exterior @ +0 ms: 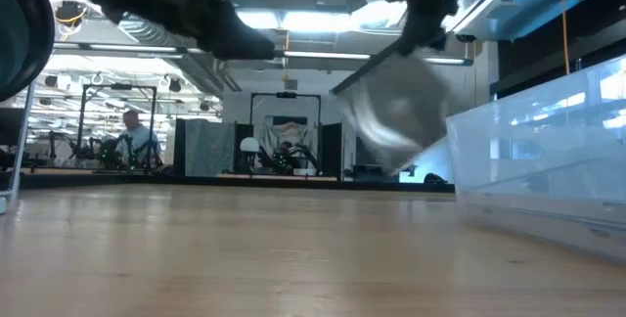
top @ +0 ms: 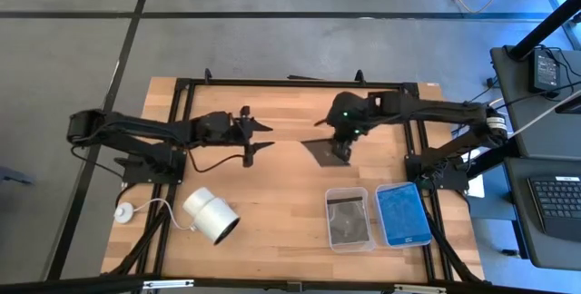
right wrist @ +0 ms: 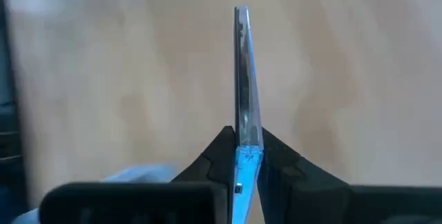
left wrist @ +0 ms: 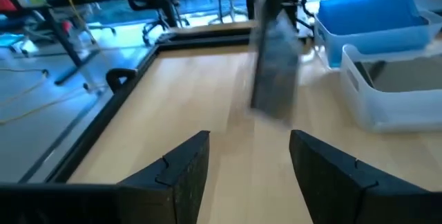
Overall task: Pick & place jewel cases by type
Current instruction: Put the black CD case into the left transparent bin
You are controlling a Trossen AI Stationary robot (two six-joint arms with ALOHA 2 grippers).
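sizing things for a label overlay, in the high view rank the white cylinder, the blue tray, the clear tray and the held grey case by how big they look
1. blue tray
2. clear tray, close to the blue tray
3. white cylinder
4. grey jewel case, held tilted in the right hand and partly hidden, so it may look smaller than it is

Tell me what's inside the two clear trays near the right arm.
One tray holds dark grey jewel cases; the other tray holds blue jewel cases. Only the top case shows in each; how many lie beneath is hidden.

white cylinder (top: pixel 211 215): on its side, front-left | clear trays (top: pixel 349 219): front-right, side by side
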